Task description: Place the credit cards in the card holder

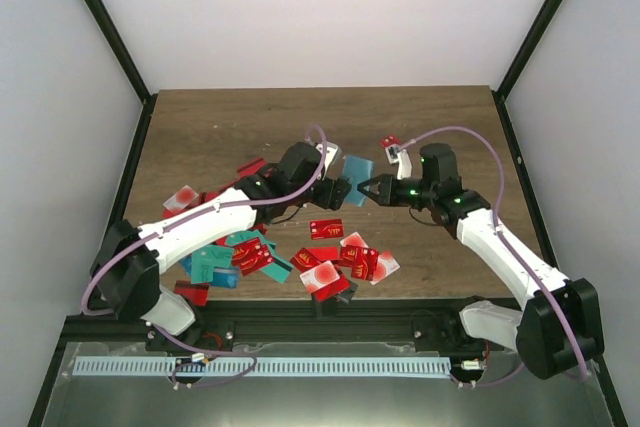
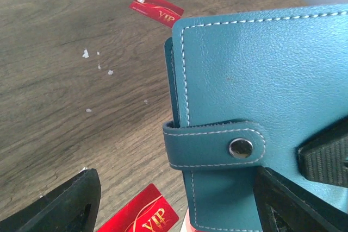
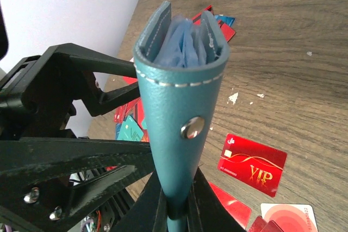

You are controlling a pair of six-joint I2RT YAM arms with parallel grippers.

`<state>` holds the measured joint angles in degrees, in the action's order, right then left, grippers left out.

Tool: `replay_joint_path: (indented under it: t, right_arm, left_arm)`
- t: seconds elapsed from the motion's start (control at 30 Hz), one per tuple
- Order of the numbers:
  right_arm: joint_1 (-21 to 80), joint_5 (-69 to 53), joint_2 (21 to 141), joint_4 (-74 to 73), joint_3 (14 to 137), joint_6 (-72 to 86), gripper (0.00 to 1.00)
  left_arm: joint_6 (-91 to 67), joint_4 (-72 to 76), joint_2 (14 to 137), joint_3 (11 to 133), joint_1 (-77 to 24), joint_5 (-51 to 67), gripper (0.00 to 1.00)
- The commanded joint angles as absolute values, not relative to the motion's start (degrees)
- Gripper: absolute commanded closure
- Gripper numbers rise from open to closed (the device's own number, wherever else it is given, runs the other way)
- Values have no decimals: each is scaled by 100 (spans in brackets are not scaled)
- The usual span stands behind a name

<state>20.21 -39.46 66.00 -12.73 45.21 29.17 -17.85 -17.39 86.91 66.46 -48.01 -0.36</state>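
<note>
Right gripper (image 3: pixel 175 202) clamps the teal card holder (image 3: pixel 176 96) upright, left gripper (image 2: pixel 179 205) hovers open-jawed beside its snap strap (image 2: pixel 217 146); unfastening that probably comes next

Grained leather card holder (image 2: pixel 261 69), matt wooden table (image 2: pixel 65 107)

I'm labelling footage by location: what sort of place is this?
Probably a robot lab test cell: a wooden table boxed in by plain white panels on black frame posts, with the left arm and right arm bolted at its near edge, and credit cards scattered on it.
</note>
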Motion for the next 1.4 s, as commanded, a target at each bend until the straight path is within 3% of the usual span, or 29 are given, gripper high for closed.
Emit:
replay_joint_path:
  t: [0.0,0.83,1.2,1.37]
  right_arm:
    - [2095,-4141,6548,-1260,4758,2830,99]
    - [2374,-4175,6564,-1331,4867,2757,99]
    - [2373,-3489,6619,-1727,4989,2770,99]
    - [2373,-3210,6735,-1851,5001,2816,99]
  left_arm:
    - [-1806,-1753,8776,6879,-4842,-95,21]
    - [-1819,-1892,8871,6875,-4848,-982,27]
    - [-2080,-2513,8927,6718,-4505,-2838,28]
    - [-2157,-2219,8371,6289,-4205,-2393,27]
